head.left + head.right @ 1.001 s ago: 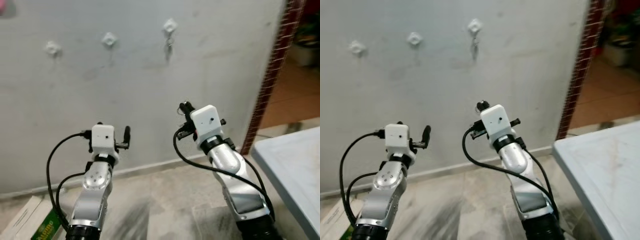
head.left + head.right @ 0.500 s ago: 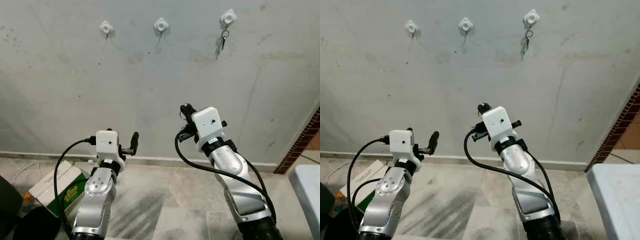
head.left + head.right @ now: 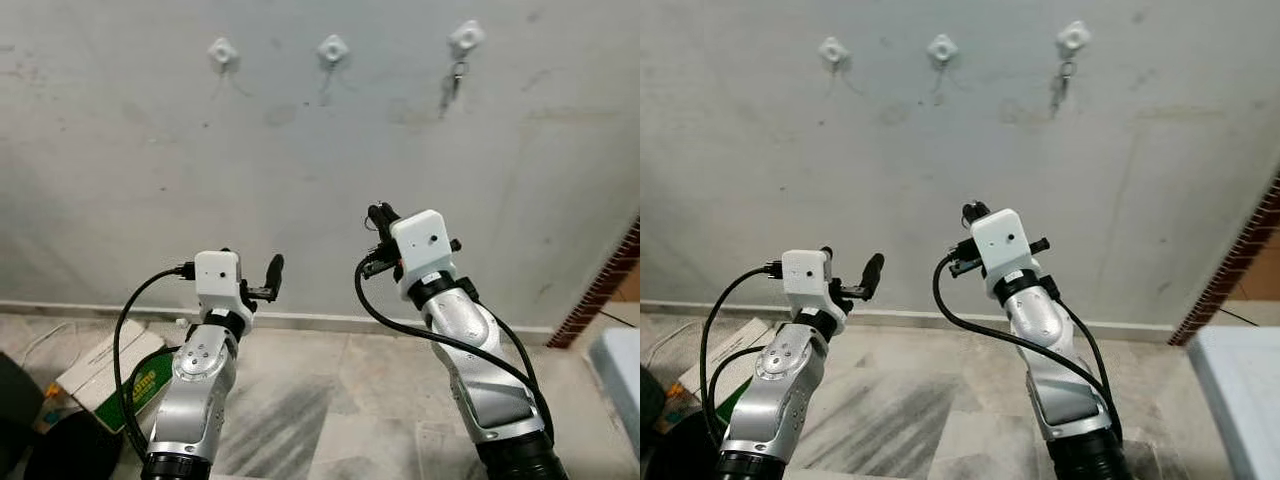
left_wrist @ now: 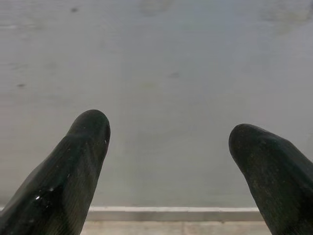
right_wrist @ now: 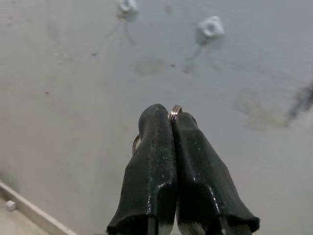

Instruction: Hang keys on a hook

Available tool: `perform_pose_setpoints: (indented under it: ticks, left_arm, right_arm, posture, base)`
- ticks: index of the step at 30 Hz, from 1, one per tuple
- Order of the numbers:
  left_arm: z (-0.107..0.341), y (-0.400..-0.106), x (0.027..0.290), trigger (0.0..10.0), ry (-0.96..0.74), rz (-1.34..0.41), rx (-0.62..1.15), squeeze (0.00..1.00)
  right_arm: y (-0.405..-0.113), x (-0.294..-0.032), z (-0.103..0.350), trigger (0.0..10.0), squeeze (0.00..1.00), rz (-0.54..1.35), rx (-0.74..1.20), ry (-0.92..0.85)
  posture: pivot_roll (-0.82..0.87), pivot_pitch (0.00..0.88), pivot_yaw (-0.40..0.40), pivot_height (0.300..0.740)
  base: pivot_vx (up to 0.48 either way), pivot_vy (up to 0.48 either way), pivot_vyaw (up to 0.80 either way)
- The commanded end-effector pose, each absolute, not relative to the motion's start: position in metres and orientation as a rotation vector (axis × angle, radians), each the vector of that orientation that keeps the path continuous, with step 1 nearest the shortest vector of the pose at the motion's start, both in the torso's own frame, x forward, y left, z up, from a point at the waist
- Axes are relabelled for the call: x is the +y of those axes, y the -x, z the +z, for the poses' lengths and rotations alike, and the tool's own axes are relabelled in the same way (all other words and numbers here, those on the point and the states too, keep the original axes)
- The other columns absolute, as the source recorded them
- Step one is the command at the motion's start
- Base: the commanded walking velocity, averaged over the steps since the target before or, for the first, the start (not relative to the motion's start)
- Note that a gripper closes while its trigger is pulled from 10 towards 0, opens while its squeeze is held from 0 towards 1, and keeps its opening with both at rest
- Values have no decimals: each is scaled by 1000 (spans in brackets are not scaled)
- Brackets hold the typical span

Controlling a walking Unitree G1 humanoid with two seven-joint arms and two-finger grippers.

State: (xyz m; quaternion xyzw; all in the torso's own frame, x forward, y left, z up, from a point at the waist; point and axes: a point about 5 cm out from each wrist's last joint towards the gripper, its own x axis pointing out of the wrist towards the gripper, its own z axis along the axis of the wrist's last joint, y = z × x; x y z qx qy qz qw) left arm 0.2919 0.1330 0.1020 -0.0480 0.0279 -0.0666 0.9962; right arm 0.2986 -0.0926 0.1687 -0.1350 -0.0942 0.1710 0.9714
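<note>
**Key ring pinched, hooks overhead**

Jaws first: those of the left gripper stand wide apart with nothing between them, while those of the right gripper are pressed together on the keys, whose silver ring pokes out just past the tips. That thin pinch at the ring's edge likely leaves most of the loop free to slip over a peg.

Going from the robot's left: a cardboard box lies on the tiled floor by the wall. Next comes the left arm, raised but idle, facing bare wall low down, well clear of the work. Above it, the left hook and the middle hook are both unoccupied. The right arm is lifted higher and tilted upward toward that pair, so either looks like the intended target. Furthest right, the right hook already carries another set of keys, which probably rules it out.

Both grippers remain well below the hooks, so the reach up has yet to be made.
</note>
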Motion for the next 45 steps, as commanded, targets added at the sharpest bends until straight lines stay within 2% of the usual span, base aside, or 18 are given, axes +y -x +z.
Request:
perform_pose_setpoints:
  ticks: [1,18,23,32,45]
  left_arm:
    - [103,-295,134,10000,102,-129,63,0]
    - [101,-296,130,10000,109,-139,77,0]
    - [101,-299,127,10000,121,-130,67,0]
    - [111,-312,120,10000,118,-143,3,0]
    - [102,-302,119,10000,165,-180,14,0]
  right_arm:
    - [-298,-91,175,10000,0,344,-212,272]
    - [-301,-97,177,10000,0,313,-218,299]
    - [-304,-101,179,10000,0,320,-216,325]
    - [-312,-102,176,10000,0,354,-182,387]
    - [-315,-98,163,10000,0,313,-177,377]
  posture:
    - [-39,0,112,740]
    - [-45,0,99,740]
    - [-58,0,52,740]
    - [-68,0,-46,740]
    - [-69,0,36,740]
  base:
    - [0,356,0]
    - [0,357,0]
    - [0,335,0]
    - [0,0,0]
    - [0,0,0]
